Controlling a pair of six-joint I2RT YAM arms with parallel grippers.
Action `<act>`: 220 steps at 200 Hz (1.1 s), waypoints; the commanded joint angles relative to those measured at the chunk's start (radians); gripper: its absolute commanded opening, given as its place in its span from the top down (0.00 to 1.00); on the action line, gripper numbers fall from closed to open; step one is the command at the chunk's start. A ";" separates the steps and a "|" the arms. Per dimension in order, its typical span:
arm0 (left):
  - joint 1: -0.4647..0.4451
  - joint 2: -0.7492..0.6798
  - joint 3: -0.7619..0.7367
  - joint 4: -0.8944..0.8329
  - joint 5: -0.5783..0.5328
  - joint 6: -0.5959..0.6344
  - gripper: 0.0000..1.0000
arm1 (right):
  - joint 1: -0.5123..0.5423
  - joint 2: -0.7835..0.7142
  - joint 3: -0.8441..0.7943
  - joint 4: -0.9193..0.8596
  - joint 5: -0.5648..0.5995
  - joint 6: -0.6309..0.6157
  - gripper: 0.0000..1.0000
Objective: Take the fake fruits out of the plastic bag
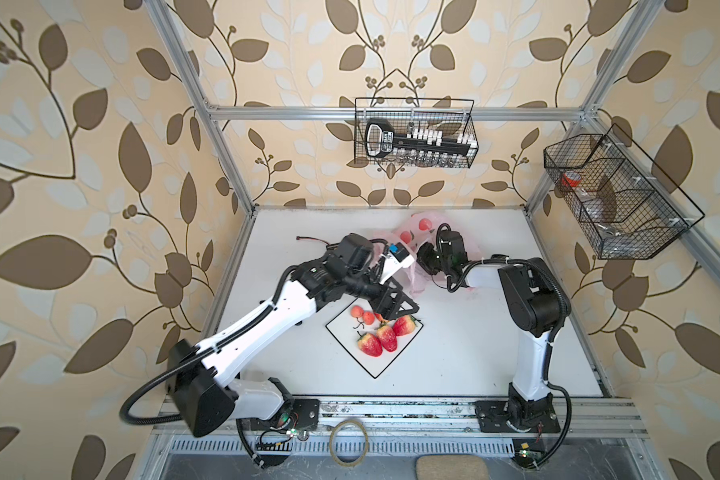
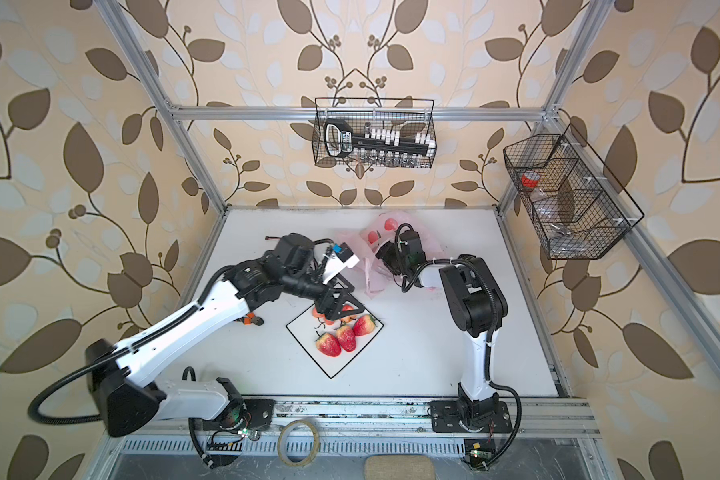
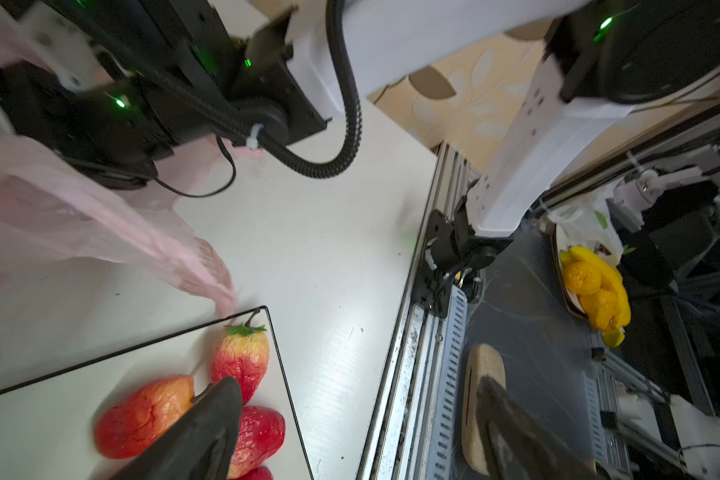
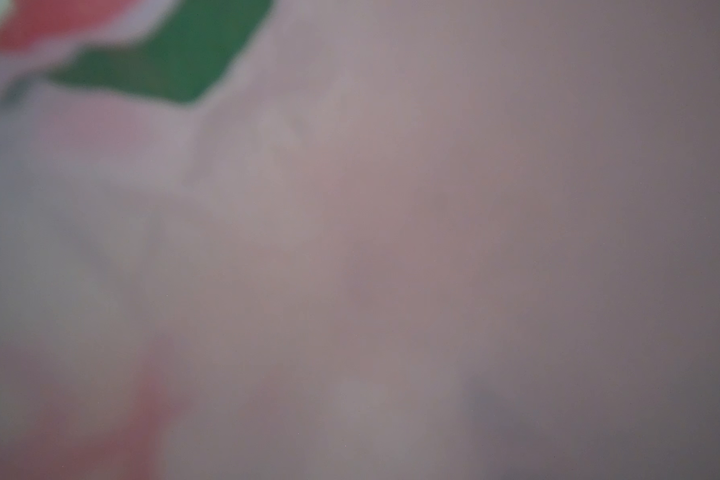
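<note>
While left fingers gape, fake fruits lie beside one — on the plate.

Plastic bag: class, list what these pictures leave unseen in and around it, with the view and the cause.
- What the plastic bag holds: the right wrist view is only blur, with film against the lens.
- Right gripper, open or shut: in both top views, hidden by its own wrist and the bag.

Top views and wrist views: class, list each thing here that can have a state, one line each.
plastic bag: crumpled, lying on the table.
fake fruits: several out, lying on the plate.
plate: flat on the table, partly filled.
left tool: open, empty, over the plate.
right tool: against the plastic bag; open or shut unclear.
</note>
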 commanded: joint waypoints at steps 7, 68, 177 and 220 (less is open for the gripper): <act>0.164 -0.047 -0.114 0.176 -0.094 -0.200 0.11 | -0.002 -0.027 -0.020 -0.012 -0.020 -0.011 0.28; 0.304 0.380 0.114 0.085 -0.382 -0.419 0.19 | -0.003 -0.036 -0.021 -0.016 -0.034 0.000 0.28; 0.270 0.841 0.391 0.176 -0.276 -0.146 0.16 | -0.004 -0.054 -0.024 -0.027 -0.055 -0.007 0.29; 0.262 0.927 0.461 0.193 -0.252 -0.184 0.07 | -0.002 -0.056 -0.025 -0.033 -0.052 -0.005 0.30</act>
